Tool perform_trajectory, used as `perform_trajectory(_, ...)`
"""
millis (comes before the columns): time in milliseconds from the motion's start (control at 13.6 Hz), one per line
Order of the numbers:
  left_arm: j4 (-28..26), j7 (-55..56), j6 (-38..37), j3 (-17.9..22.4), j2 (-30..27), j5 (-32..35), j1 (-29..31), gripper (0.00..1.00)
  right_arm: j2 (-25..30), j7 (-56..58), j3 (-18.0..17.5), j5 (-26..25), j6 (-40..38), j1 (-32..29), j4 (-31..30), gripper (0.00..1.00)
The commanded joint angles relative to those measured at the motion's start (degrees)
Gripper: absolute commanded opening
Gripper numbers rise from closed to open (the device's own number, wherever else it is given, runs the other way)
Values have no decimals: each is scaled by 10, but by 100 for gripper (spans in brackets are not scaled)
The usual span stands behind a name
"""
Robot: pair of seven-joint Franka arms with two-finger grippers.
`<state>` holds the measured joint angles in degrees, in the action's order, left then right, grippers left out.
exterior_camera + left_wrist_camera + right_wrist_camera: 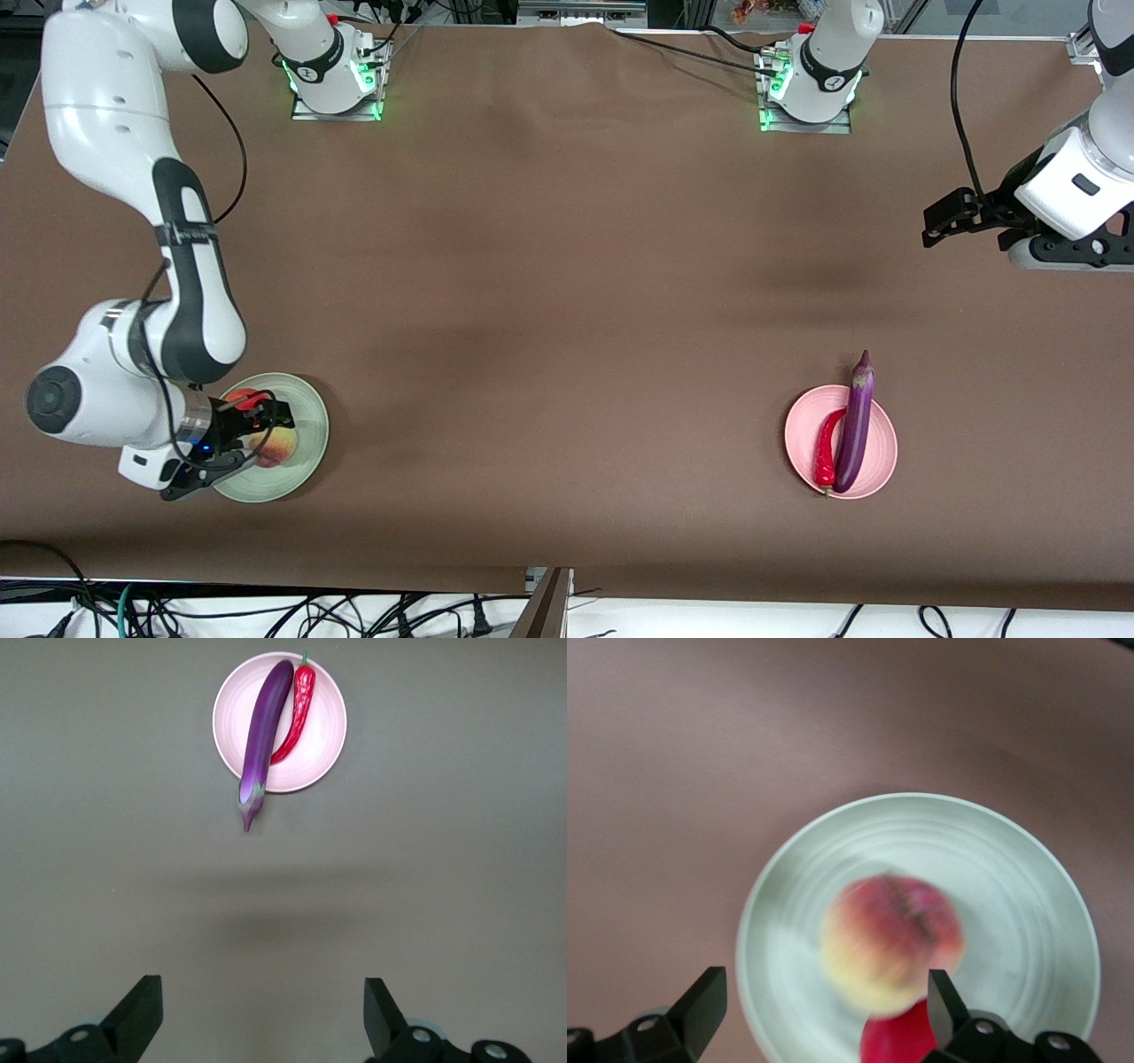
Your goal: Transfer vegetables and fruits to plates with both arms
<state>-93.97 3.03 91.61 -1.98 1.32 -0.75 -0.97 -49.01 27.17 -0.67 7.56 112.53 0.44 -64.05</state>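
Observation:
The pale green plate (304,416) lies at the right arm's end of the table. It holds the pinkish-orange peach (276,445) and the red pomegranate (241,399), which is partly hidden by the wrist. My right gripper (266,436) hangs open just over the peach, holding nothing. In the right wrist view the peach (890,943) and pomegranate (899,1041) rest on the plate (1028,904) below the open gripper (822,1010). The pink plate (882,452) holds the purple eggplant (855,425) and red chili (827,447). My left gripper (932,226) is open and empty, raised over bare table. The left wrist view shows that gripper (261,1014), the plate (326,749), eggplant (263,731) and chili (297,718).
A brown cloth covers the table (549,354). The arm bases (337,80) (811,89) stand along the table edge farthest from the front camera. Cables lie below the table's near edge (266,611). The eggplant's stem end sticks out over the pink plate's rim.

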Motion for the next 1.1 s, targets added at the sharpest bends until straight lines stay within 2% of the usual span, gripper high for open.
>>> perform_trajectory(0, -17, -8, -18, 5, -23, -12, -2, 100, 48, -53, -6, -2, -65, -3, -14, 100)
perform_trajectory(366, -15, -7, -14, 3, -22, 16, -3, 100, 130, -222, -5, -18, -203, 32, -15, 100)
perform_trajectory(586, -16, -8, -19, 5, -25, 16, -2, 100, 192, -274, -6, -66, -282, 41, -26, 100)
perform_trajectory(806, -14, -7, -16, 4, -25, 16, -2, 100, 289, -271, -6, -69, -293, 33, -97, 100)
perform_trajectory(1026, -14, -8, -18, 4, -25, 16, -2, 100, 378, -269, -6, -103, -297, 26, -164, 100)
